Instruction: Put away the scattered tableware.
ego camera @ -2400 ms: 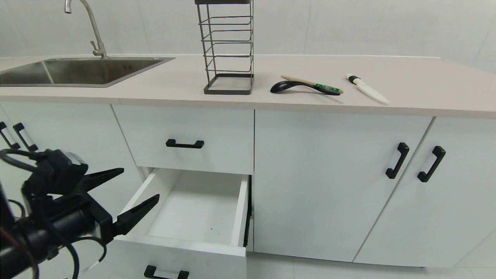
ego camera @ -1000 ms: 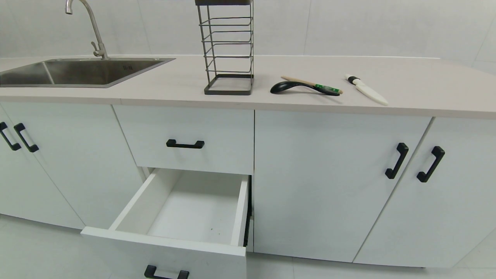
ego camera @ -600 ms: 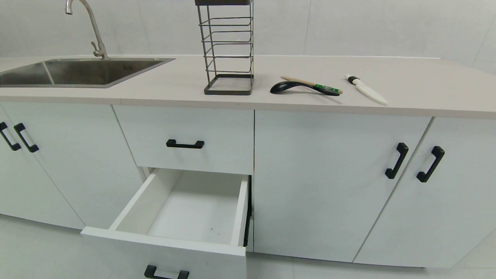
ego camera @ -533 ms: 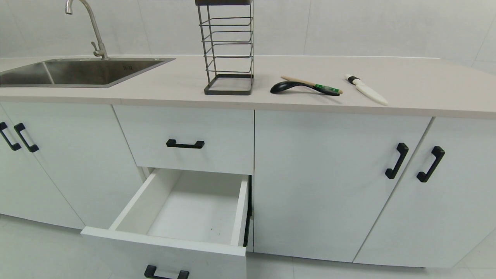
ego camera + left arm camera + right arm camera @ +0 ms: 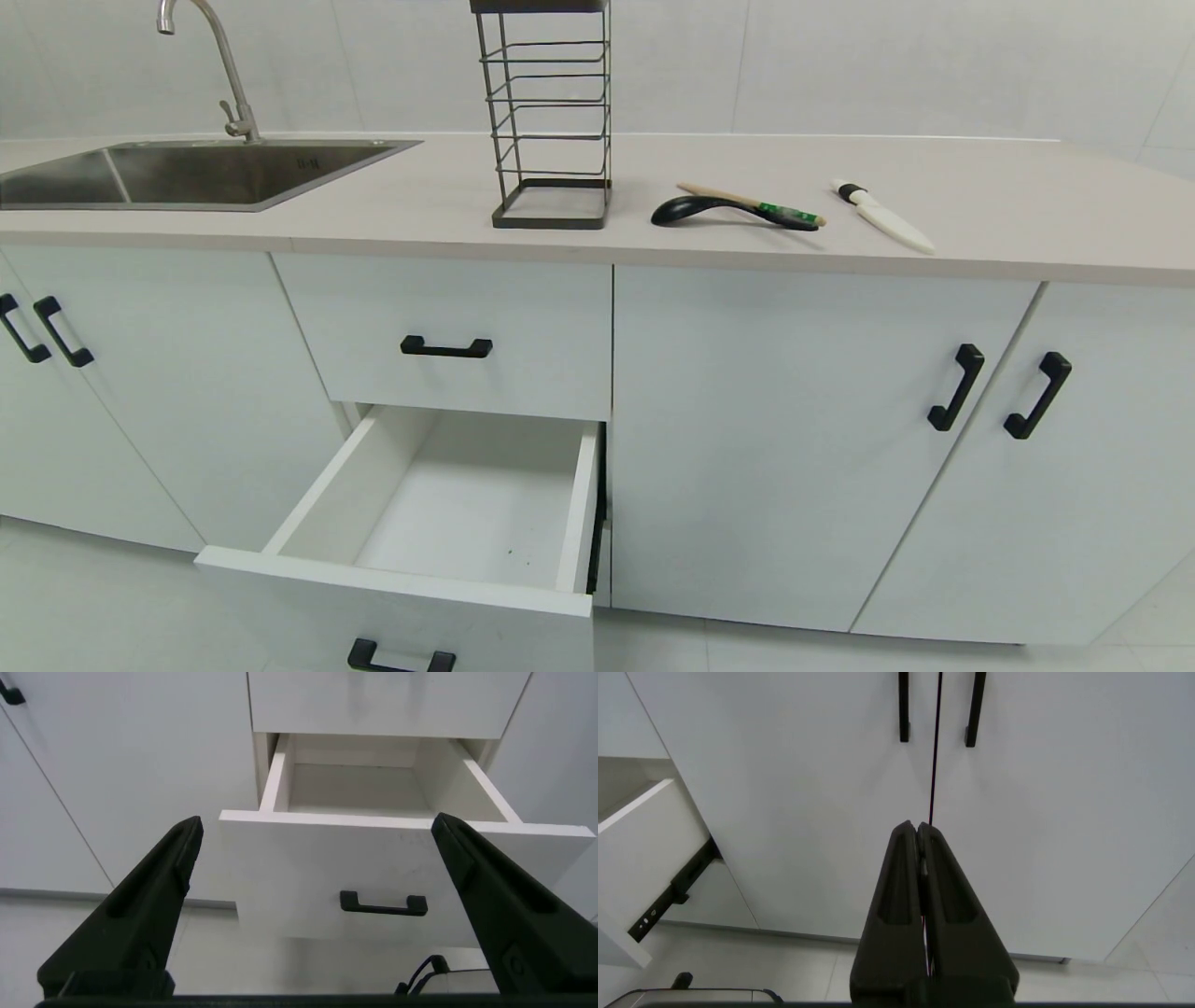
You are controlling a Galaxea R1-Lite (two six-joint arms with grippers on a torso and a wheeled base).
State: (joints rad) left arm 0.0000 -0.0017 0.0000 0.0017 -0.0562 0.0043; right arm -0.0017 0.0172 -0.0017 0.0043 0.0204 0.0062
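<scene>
While the matte beige countertop (image 5: 1027,205) is spanning the upper half of the head view, three pieces of tableware are lying on it right of centre. A glossy black spoon (image 5: 709,208) with a rounded bowl and a curved handle is resting near the front edge. A slim pale wooden utensil (image 5: 724,193) with a green band is lying just behind the spoon, the two meeting at their right ends. It is looking like a chopstick or a thin spatula; the view is too coarse to settle which. A white tapered knife (image 5: 885,217) with a black collar is lying apart, further right.

A tall black wire rack (image 5: 551,222) on a rectangular base is standing at upper centre. A brushed steel sink (image 5: 187,173) and a curved chrome faucet (image 5: 219,65) are occupying the upper left.

At lower centre a smooth white drawer (image 5: 392,583) is standing pulled out, its flat floor showing.

The left gripper (image 5: 318,826) is holding its black tapered fingers spread wide, grasping nothing, and is facing the drawer front. The right gripper (image 5: 920,826) is pressing its fingers flat together, gripping nothing visible, before white cabinet doors (image 5: 785,793).
</scene>
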